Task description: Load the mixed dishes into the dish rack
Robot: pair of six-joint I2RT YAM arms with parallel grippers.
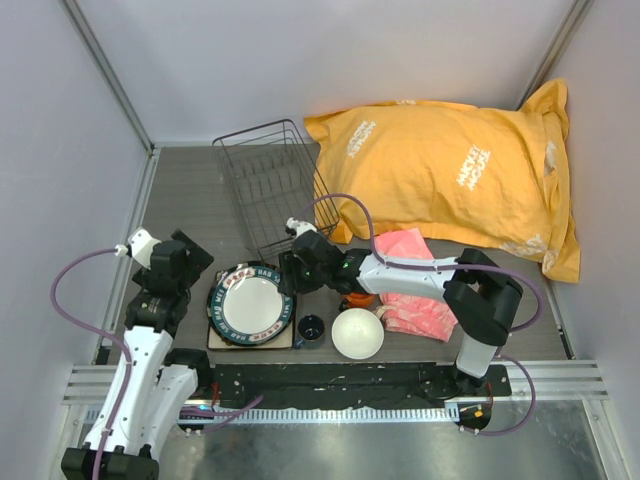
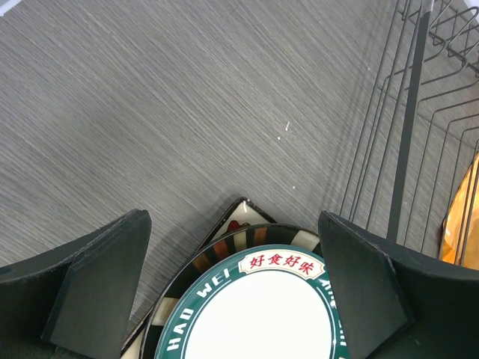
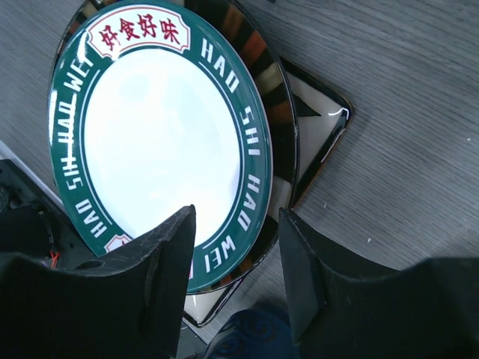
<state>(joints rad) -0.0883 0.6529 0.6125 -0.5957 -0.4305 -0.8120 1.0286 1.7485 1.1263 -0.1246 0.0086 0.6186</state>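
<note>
A green-rimmed white plate (image 1: pixel 250 305) (image 3: pixel 157 134) tops a stack on a dark-rimmed plate (image 3: pixel 273 112) and a square dark-rimmed cream tray (image 3: pixel 318 123) (image 2: pixel 241 213). My right gripper (image 1: pixel 288 272) (image 3: pixel 238 217) is open, its fingers straddling the stack's right edge, one over the white plate and one over the table. My left gripper (image 1: pixel 197 268) (image 2: pixel 232 221) hangs wide open by the stack's left edge, holding nothing. The small dark-blue cup (image 1: pixel 310 327) (image 3: pixel 251 336) and the white bowl (image 1: pixel 358 333) sit in front. The orange mug (image 1: pixel 357 298) is mostly hidden under the right arm. The dish rack (image 1: pixel 270 180) (image 2: pixel 408 134) stands behind, with nothing in it.
A big yellow bag (image 1: pixel 450 170) fills the back right, touching the rack's right side. A pink cloth (image 1: pixel 415 285) lies under the right arm. Grey walls close in on the left, back and right.
</note>
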